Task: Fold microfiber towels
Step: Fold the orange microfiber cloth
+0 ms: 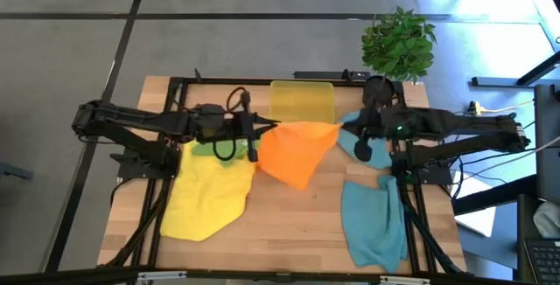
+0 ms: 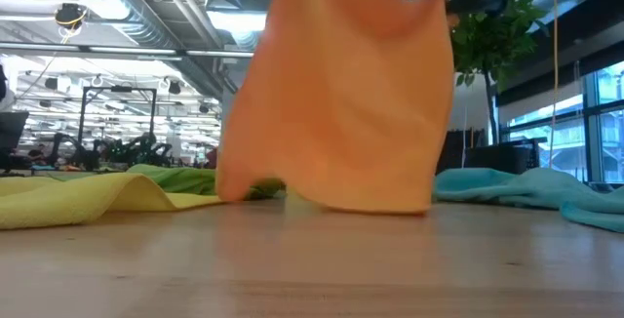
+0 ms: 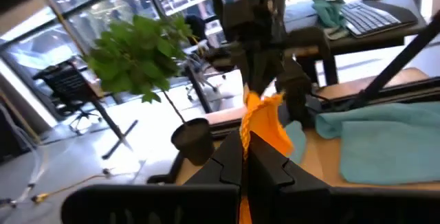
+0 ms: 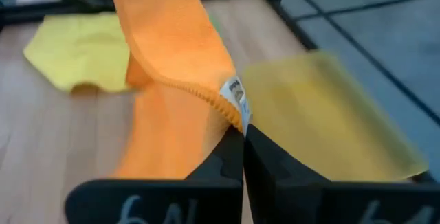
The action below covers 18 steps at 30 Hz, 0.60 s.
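The orange towel (image 1: 297,152) hangs stretched between my two grippers above the table's middle; its lower edge (image 2: 331,201) reaches the table. My left gripper (image 1: 267,129) is shut on its left top corner, my right gripper (image 1: 343,128) on its right top corner. The yellow towel (image 1: 206,193) lies spread at the left, partly over the green towel (image 1: 210,149). One teal towel (image 1: 374,224) lies at the right front, another (image 1: 354,141) under the right arm. My left gripper pinches the orange towel's top corner (image 3: 245,136) between its two shut fingers, coming level from the table's left. The cloth runs from there toward the other gripper. My right gripper pinches the opposite top corner, at the hemmed edge by the label (image 4: 234,104), between its two shut fingers, coming slanted down from the table's right. The towel hangs below the fingers and its top edge sags a little between the grippers.
A translucent yellow plastic tray (image 1: 302,101) stands at the table's far edge behind the orange towel. A potted plant (image 1: 398,45) stands at the far right corner. Bare wood shows at the table's near middle (image 1: 289,232).
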Tool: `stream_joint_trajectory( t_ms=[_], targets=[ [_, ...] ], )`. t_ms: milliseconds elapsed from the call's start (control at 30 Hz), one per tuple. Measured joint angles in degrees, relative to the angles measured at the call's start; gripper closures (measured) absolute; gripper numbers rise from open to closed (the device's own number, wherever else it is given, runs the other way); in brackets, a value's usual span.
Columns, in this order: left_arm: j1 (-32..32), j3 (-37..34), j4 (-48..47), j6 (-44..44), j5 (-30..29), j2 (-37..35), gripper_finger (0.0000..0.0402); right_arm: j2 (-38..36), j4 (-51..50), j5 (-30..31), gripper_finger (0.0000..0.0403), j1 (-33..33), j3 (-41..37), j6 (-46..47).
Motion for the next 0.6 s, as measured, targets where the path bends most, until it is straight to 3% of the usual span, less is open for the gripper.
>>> stream_joint_trajectory(
  t_ms=[167,367,600],
  targets=[
    [-2.5,0.0,-0.5,0.3,-2.9,-1.0,0.0401,0.0,-2.4,0.1,0.0401,1.4,2.8,-0.1],
    [-10.3,0.0,0.3,6.4,-16.0,-1.1,0.0401,0.0,-0.8,-3.9,0.0401,7.2,2.8,1.4],
    [-20.4,0.0,1.8,1.6,-16.9,-1.1,0.0401,0.0,4.7,-3.9,0.04,16.8,2.8,3.3]
  ],
)
